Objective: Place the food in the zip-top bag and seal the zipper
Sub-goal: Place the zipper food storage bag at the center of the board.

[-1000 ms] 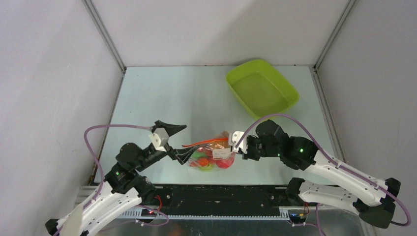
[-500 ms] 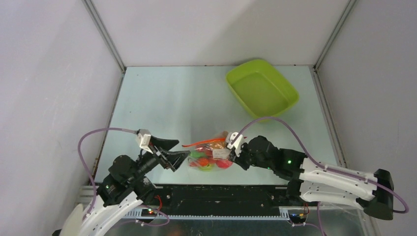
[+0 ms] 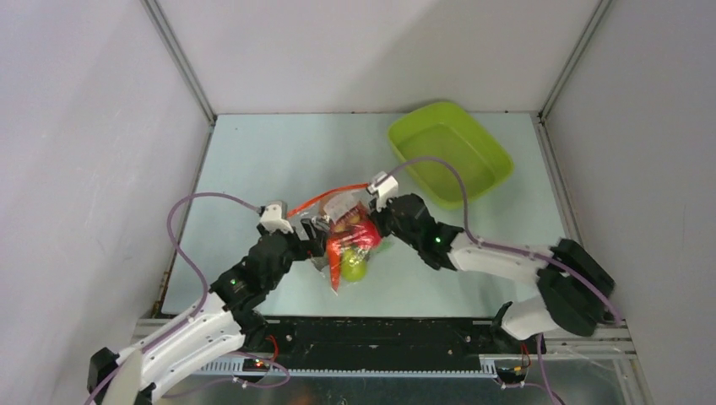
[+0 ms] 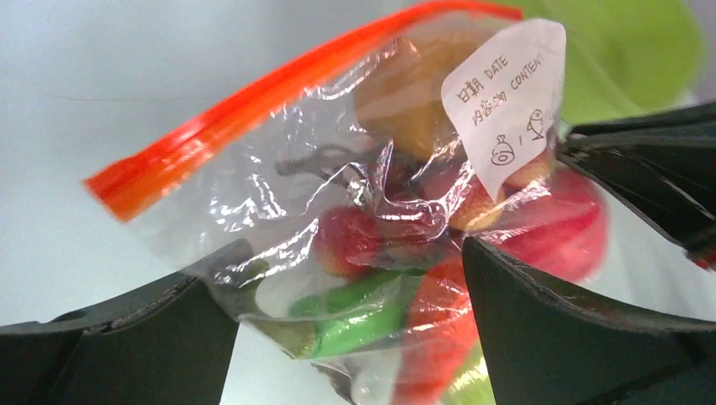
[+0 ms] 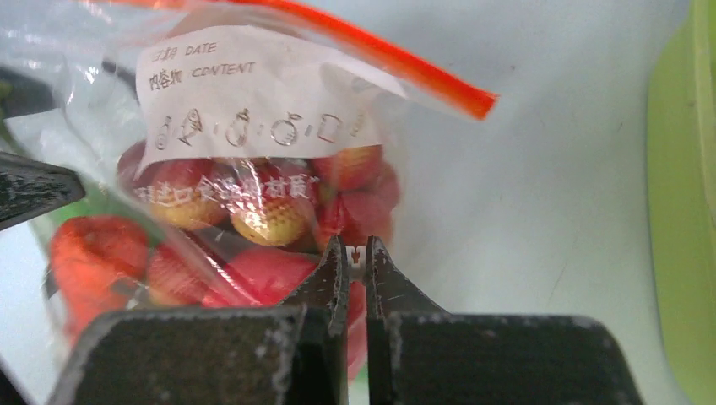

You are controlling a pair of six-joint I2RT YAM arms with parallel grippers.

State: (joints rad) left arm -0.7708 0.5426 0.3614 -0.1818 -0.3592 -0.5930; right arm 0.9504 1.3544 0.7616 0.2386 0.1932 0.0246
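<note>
So the bag (image 3: 350,245) just got dragged away from the near edge, out toward mid-counter. The right hand (image 5: 355,253) is pressed together, pinching the clear plastic just below the label (image 5: 253,93), and the bag looks half lifted with the zipper (image 3: 325,198) on top. The left hand (image 4: 350,253) has swung in and is spread wide either side of the lower bag, gripping nothing. The food (image 3: 353,268) is inside, so I'd say only sealing is left, though I can't tell if the zipper's shut. The counter (image 3: 253,160) is pale grey-green, with a green tray (image 3: 490,160) at the far right and plain white walls (image 3: 101,126).

Blurred: food (image 4: 355,240) inside zip-top bag (image 4: 253,169); tray (image 5: 697,211) cut off at edge.
</note>
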